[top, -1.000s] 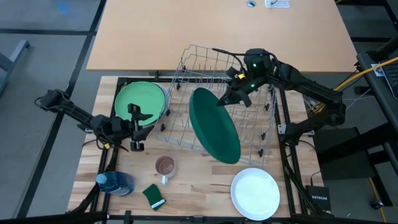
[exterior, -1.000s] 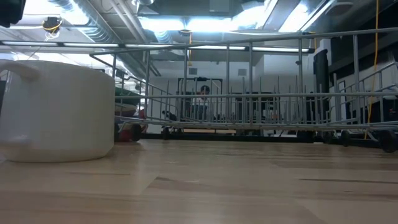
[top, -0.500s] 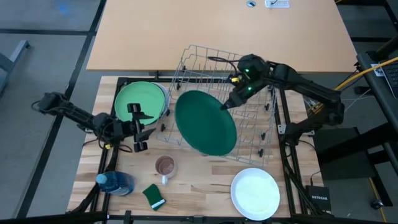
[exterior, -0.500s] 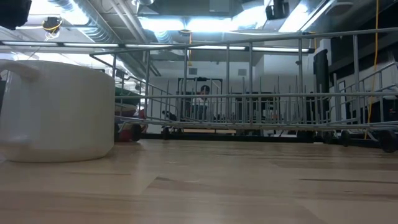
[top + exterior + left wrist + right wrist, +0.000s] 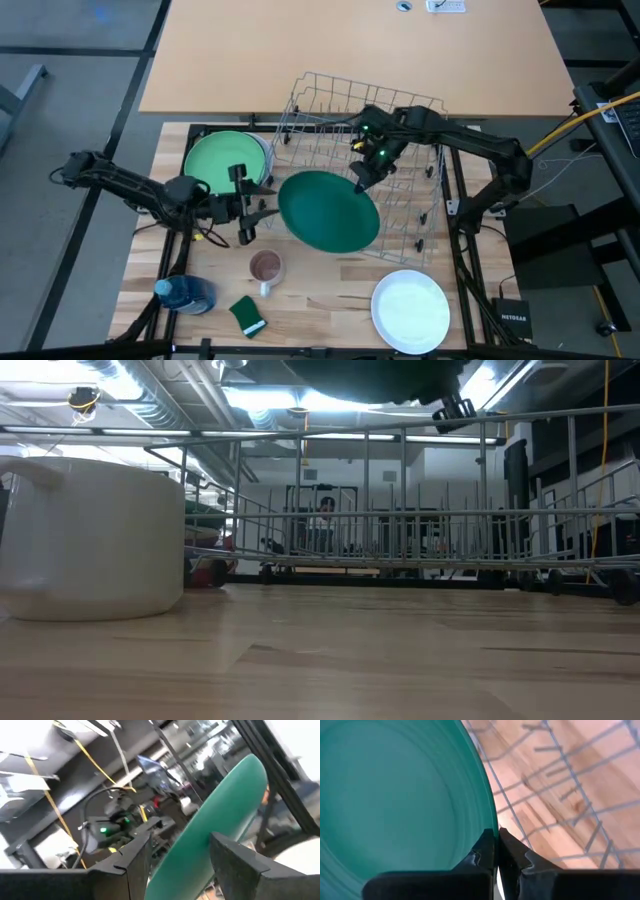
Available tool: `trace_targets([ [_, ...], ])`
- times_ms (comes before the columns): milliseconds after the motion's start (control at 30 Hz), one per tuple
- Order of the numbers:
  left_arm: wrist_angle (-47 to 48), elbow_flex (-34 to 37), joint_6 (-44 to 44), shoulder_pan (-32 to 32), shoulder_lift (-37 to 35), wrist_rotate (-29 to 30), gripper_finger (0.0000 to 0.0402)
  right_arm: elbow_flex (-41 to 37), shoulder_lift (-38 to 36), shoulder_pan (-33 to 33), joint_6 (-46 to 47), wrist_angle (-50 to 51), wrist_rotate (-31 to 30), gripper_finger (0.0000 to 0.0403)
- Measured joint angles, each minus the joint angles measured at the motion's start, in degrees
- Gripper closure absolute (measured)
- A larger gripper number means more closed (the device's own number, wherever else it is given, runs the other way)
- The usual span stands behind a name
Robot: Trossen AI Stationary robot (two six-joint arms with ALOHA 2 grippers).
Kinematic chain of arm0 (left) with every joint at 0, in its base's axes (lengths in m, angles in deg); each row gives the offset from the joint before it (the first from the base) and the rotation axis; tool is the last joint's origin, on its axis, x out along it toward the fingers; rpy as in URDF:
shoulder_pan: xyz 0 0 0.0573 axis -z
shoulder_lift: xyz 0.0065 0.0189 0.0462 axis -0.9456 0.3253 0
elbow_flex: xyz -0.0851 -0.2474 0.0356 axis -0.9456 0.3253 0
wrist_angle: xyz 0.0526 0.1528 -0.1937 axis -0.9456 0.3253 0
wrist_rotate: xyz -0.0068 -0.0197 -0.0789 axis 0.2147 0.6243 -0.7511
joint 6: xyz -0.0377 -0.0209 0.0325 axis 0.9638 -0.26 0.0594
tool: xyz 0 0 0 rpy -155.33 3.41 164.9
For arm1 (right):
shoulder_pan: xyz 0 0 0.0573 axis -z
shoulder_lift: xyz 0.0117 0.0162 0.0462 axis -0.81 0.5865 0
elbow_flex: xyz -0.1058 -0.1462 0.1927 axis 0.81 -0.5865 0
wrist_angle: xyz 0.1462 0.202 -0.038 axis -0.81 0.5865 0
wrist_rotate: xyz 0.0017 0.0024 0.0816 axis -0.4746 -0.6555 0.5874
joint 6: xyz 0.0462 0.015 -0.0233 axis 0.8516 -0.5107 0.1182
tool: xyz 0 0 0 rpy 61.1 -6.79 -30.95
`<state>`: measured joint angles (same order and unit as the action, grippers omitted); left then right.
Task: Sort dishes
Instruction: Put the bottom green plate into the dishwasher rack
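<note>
Dark green round plate (image 5: 328,211), smooth, rim pinched by right gripper (image 5: 362,178); left gripper (image 5: 245,205) jaws spread.

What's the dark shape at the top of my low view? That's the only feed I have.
Observer: It's a dark green plate, hanging tilted over the front edge of the wire rack.
Operator: Who's holding it?
Observer: The right gripper, shut on the plate's rim.
Operator: And the left arm?
Observer: The left gripper is open, beside the plate's left edge and pointing at it. From above it looks apart from the rim.
Operator: Any other plates out?
Observer: A light green plate left of the rack and a white plate at the table's front right.
</note>
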<state>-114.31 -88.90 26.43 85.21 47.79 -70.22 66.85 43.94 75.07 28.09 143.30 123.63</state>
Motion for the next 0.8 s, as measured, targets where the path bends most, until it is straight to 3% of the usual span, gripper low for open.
trace_targets([
  [133, 12.5, -3.6, 0.7, 0.0, -0.8, -0.2, 0.0218, 0.0, 1.2, 0.0, -0.4, 1.4, 0.6, 0.0395],
  [300, 21.2, -6.8, 1.2, 0.0, -0.6, -1.8, 0.0218, 0.0, 1.3, 0.1, -0.4, 1.4, 0.7, 0.0396],
  [800, 28.0, -8.4, 4.3, -5.2, 3.7, -14.5, 0.0221, 0.0, 1.3, 0.0, 4.0, 0.9, 0.5, 0.0392],
])
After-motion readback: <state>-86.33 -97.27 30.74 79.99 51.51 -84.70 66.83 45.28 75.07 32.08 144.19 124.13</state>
